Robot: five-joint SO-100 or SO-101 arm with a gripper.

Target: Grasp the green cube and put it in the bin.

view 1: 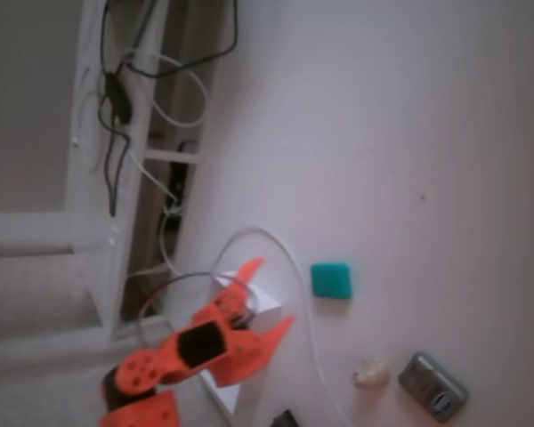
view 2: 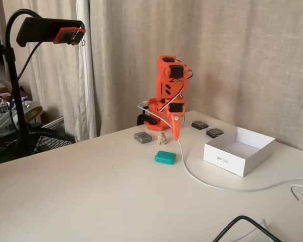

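The green cube [view 1: 331,279] [view 2: 165,157] lies flat on the pale table, with nothing touching it. My orange gripper [view 1: 269,294] [view 2: 175,132] is open and empty, its two fingers spread in a V. In a fixed view it hangs pointing down, behind the cube and raised off the table. The bin [view 2: 224,161] is a shallow white box to the right of the cube. In the other fixed view the gripper covers most of the bin [view 1: 267,302], and the cube sits just right of the fingertips.
A white cable [view 2: 202,182] runs across the table between cube and bin. A cream lump [view 1: 371,372] and a grey oval gadget [view 1: 432,387] lie near the cube. Two dark gadgets [view 2: 207,128] sit behind the bin. A camera stand [view 2: 20,85] rises at the left.
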